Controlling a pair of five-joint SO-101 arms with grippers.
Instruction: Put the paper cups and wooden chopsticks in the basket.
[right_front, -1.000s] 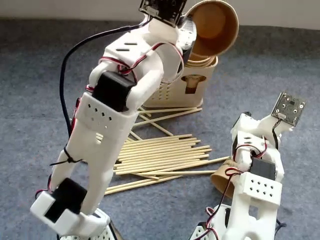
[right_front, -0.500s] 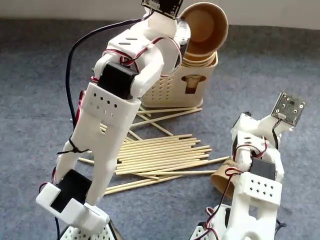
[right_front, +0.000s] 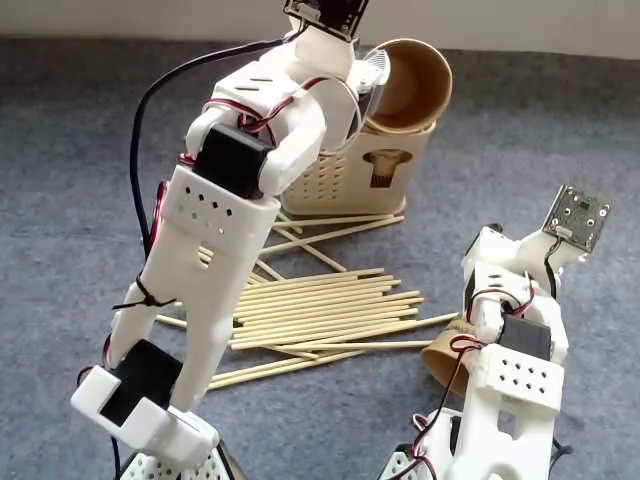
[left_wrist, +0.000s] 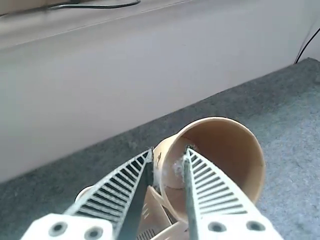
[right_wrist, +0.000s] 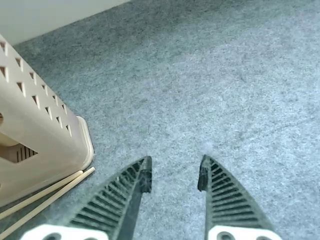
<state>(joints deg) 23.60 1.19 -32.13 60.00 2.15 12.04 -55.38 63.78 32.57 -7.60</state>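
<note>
The basket (right_front: 385, 170) sits right under your left jaws (left_wrist: 168, 150), which are opening around the rim of a paper cup (right_front: 410, 85) tilted over its opening. The wooden chopsticks (right_front: 330, 310) lie heaped on the desk, well back from both jaws. A second cup (right_front: 443, 358) lies behind your right jaws (right_wrist: 175, 162), which are spread and empty near the basket's corner. By my judgement, most of the task is left.

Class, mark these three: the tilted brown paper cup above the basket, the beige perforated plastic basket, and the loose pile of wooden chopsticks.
tilted brown paper cup (right_front: 415, 85): high view, inner wall.
beige perforated plastic basket (right_front: 350, 185): high view, front wall.
pile of wooden chopsticks (right_front: 330, 310): high view, middle of pile.
</note>
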